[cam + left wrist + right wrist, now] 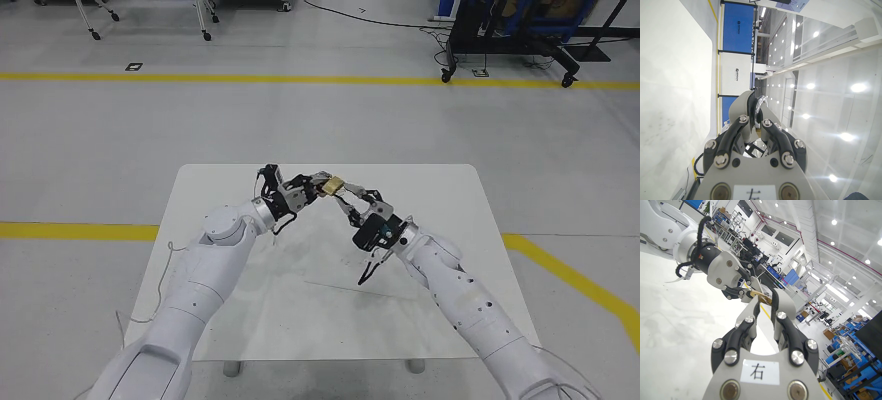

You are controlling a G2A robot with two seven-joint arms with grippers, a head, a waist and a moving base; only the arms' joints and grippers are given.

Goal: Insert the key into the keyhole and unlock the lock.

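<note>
A brass padlock (333,185) is held in the air over the far middle of the white table (420,300), between the two arms. My left gripper (308,186) is shut on a thin piece at the lock, likely the key, and the shiny shackle (762,100) pokes out past its fingertips. My right gripper (766,294) meets it from the opposite side. Its fingers are opening at the lock's free end. The keyhole itself is hidden.
Both forearms slope up from the near side of the table and meet above its far half. The table's far edge (330,166) lies just beyond the grippers. Yellow floor lines (300,78) and wheeled stands (510,60) are well away.
</note>
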